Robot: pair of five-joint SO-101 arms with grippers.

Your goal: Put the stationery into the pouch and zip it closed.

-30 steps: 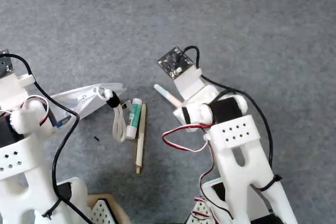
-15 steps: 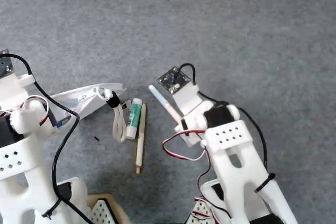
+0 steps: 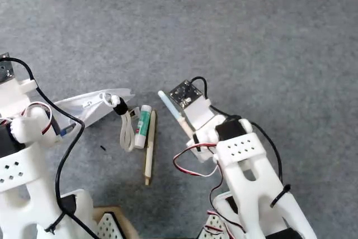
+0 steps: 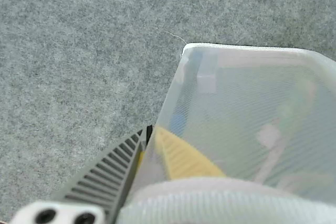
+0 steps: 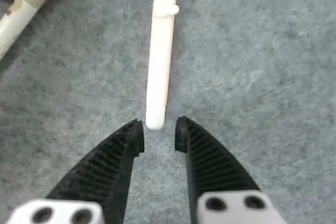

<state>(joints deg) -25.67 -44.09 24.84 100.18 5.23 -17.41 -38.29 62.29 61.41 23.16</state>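
The translucent white pouch (image 3: 89,107) lies at the left, its edge (image 4: 247,108) pinched in my left gripper (image 4: 152,132), which is shut on it. Beside its mouth lie a white strap loop (image 3: 127,132), a green and white glue stick (image 3: 144,126) and a wooden pencil (image 3: 150,146). A pale pen with a blue end (image 3: 169,109) lies right of them. My right gripper (image 5: 157,128) is open just wider than the pen (image 5: 160,51), whose near end sits between the fingertips (image 5: 135,132).
Grey felt covers the table (image 3: 268,43), with free room across the far half and at the right. The arm bases and a tan board (image 3: 114,219) stand at the near edge. A red and black cable (image 3: 193,152) loops by the right arm.
The right arm has drawn back toward the near edge and turned a little, uncovering more of the pen. The pen has shifted slightly left. The left arm and pouch have stayed put.
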